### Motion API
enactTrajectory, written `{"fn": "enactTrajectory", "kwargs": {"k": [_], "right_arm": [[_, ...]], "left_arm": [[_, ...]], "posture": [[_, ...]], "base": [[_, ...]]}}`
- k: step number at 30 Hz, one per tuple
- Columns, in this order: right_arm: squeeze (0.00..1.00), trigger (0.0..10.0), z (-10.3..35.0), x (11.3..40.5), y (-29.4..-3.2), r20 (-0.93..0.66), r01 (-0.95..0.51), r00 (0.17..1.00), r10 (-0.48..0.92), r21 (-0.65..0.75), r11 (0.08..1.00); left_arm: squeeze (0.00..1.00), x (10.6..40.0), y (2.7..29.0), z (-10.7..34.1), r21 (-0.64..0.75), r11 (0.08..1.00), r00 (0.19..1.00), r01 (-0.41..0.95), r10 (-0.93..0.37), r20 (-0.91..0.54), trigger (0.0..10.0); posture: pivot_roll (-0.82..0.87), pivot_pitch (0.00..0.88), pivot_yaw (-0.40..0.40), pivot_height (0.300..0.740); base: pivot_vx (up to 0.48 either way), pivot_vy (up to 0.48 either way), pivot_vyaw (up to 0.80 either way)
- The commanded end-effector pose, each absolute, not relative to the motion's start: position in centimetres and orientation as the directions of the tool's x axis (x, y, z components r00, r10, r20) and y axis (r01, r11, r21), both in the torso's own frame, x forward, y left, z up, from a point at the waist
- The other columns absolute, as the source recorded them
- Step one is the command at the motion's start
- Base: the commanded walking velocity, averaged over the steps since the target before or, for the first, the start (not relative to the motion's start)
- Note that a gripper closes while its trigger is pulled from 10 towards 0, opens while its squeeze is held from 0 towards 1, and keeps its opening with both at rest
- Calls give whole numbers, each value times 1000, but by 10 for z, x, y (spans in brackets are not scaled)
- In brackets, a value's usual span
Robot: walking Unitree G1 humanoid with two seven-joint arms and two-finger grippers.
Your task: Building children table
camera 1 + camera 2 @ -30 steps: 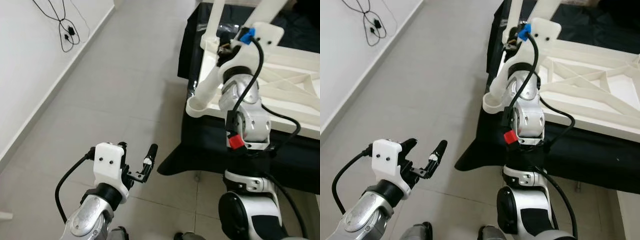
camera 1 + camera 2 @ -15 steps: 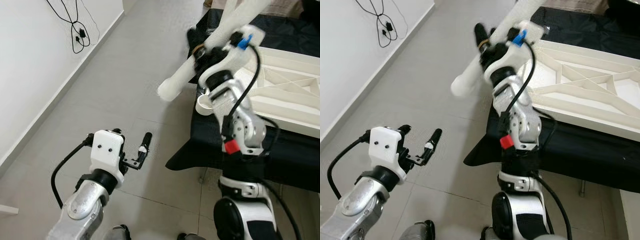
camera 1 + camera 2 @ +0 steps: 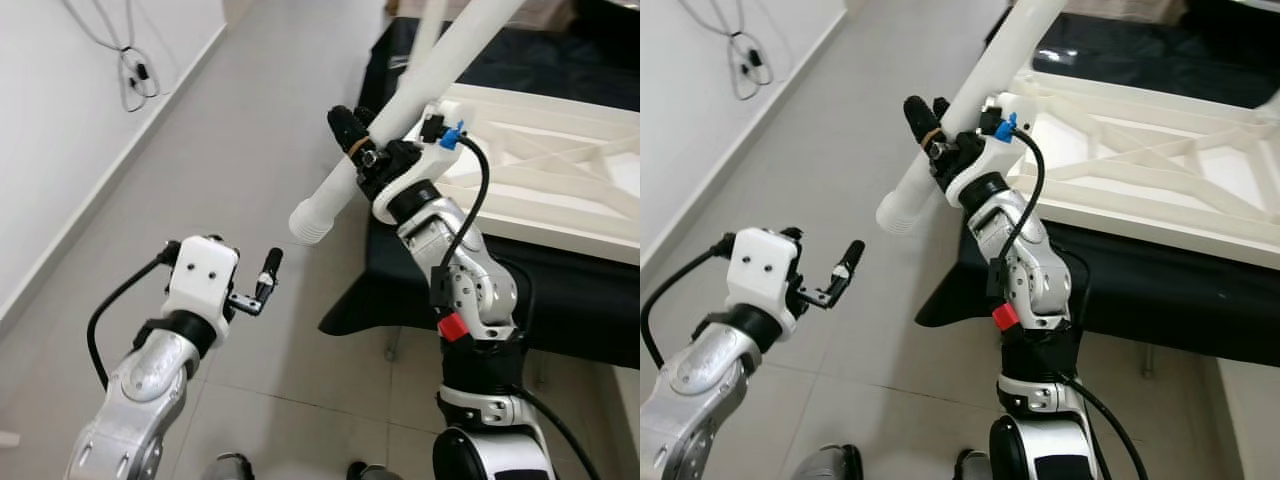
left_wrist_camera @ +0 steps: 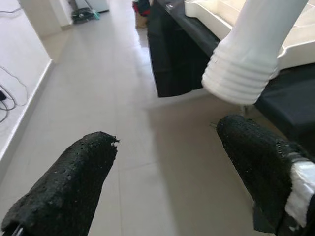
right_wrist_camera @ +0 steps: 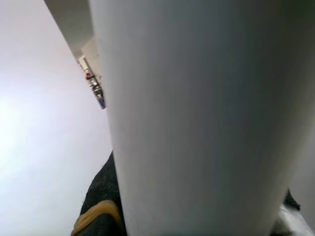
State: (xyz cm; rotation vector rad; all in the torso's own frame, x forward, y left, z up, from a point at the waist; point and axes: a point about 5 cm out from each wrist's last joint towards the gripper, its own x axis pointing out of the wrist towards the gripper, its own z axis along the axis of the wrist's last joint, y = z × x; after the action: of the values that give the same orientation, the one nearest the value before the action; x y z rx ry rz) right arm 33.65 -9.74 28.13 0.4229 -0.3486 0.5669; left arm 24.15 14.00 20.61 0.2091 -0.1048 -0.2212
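— One table leg (image 3: 400, 115) is what I'm gripping in the right gripper (image 3: 362, 150); its black fingers are clamped around the white tube partway up, nearer the ribbed end than the far end.

— Is that different from a second ago?

— Yes. A second back the leg was held over the near left corner of the tabletop (image 3: 560, 150), its ribbed end just beside the rim. Now I'm carrying it clear, slanting up and away to the far right, with the ribbed end (image 3: 312, 217) hanging out over the floor tiles (image 3: 250, 120), left of the black cloth (image 3: 590, 290).

— And the left gripper?

— I'm holding the left gripper (image 3: 255, 290) low and near, fingers spread wide with nothing between them. Through its wrist camera I'm seeing the ribbed end just past the far fingertip (image 4: 261, 152), close but not touching. The whole view from my head has barely moved, so I'm reading little of that shift as my own head moving.

— What does that mean for the build?

— I'm judging that the leg is freed from the pile and is being offered across for a two-handed hold or a regrip. The tabletop is lying upside down on the cloth to the right, ribbing showing, and this leg is not yet fitted to it.

— Any risk?

— I'm thinking the long overhang could let the tube twist in the clamp.
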Motion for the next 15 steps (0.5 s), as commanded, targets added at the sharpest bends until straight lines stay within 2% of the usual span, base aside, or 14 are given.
{"fn": "enactTrajectory", "kwargs": {"k": [1, 6, 8, 11, 13, 15], "right_arm": [[0, 10000, 285, 333, -94, 449, -615, 762, 467, 277, 738], [0, 10000, 285, 331, -90, 453, -645, 740, 498, 265, 717], [0, 10000, 284, 325, -84, 456, -686, 707, 541, 252, 683], [0, 10000, 283, 322, -81, 457, -703, 692, 559, 248, 666], [0, 10000, 282, 316, -73, 453, -742, 655, 604, 236, 627], [0, 10000, 279, 311, -67, 445, -765, 632, 634, 227, 603]], "left_arm": [[0, 243, 145, 195, 238, 947, 974, 217, -225, 8, 10000], [0, 247, 144, 193, 234, 938, 966, 254, -256, -20, 10000], [0, 250, 138, 191, 239, 904, 935, 353, -353, -47, 10000], [0, 250, 136, 191, 237, 885, 915, 400, -399, -55, 10000], [0, 252, 130, 191, 270, 836, 876, 477, -479, -63, 10000], [0, 257, 128, 195, 306, 817, 866, 488, -497, -54, 10000]], "posture": [[120, 126, -47, 740], [118, 122, -47, 740], [122, 118, -51, 740], [118, 115, -48, 740], [117, 112, -46, 740], [116, 107, -48, 740]], "base": [[0, 0, 0], [0, 0, 0], [0, 0, 0], [0, 0, 0], [0, 0, 0], [0, 0, 0]]}}
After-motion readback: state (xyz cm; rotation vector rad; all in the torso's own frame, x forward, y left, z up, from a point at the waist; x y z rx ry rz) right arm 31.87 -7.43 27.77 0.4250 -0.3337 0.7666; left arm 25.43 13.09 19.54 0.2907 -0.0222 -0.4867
